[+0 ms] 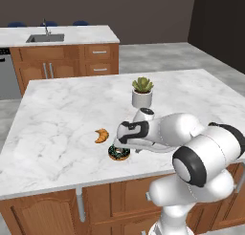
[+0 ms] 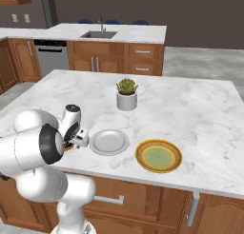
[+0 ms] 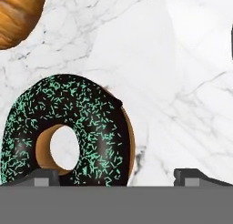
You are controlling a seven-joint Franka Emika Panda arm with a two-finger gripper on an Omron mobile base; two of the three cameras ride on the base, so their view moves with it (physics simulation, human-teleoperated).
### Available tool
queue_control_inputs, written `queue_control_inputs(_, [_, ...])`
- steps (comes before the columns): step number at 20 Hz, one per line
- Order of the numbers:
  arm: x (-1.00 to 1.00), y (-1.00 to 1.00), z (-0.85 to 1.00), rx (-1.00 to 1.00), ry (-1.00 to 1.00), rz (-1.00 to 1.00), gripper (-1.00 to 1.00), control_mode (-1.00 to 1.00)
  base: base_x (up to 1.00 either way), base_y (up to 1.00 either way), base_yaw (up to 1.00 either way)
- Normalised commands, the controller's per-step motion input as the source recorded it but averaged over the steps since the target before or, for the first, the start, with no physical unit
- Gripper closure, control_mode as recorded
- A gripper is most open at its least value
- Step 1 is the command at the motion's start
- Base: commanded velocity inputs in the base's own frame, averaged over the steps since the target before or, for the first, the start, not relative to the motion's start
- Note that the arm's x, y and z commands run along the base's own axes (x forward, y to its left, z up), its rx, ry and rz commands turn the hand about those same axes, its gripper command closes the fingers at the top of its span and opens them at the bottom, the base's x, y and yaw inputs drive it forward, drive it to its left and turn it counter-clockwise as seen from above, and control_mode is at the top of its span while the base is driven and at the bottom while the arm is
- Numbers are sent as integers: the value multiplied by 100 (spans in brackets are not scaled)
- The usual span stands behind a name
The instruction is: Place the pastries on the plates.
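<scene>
No readable text, label, brand, number or sign anywhere. Plain surfaces all round: marble counter (image 1: 57, 129), donut (image 3: 68, 127) with green sprinkles only, croissant (image 1: 101, 135), grey plate (image 2: 109, 141), yellow plate (image 2: 158, 156), white plant pot (image 2: 127, 101), wooden cabinet fronts (image 1: 99, 58). No lettering on the white arm either.

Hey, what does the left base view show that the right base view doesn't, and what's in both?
Left base view only: the golden-orange crescent croissant and the whole chocolate-glazed sprinkled ring donut, lying apart on the white marble island counter.
Right base view only: the plain light grey round plate and the yellow-gold round plate.
Both: that counter, the white potted succulent, the steel sink and the open gripper.
</scene>
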Motion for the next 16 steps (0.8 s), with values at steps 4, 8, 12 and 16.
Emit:
queue_control_inputs(4, [10, 8, -22, 0, 0, 0, -100, -100, 0, 0, 0])
queue_control_inputs(8, [2, 1, -32, -1, 0, 0, -100, -100, 0, 0, 0])
queue_control_inputs(12, [1, 0, -43, -4, 0, 0, 100, -100, 0, 0, 0])
queue_control_inputs(16, [0, 0, 0, 0, 0, 0, 100, -100, 0, 0, 0])
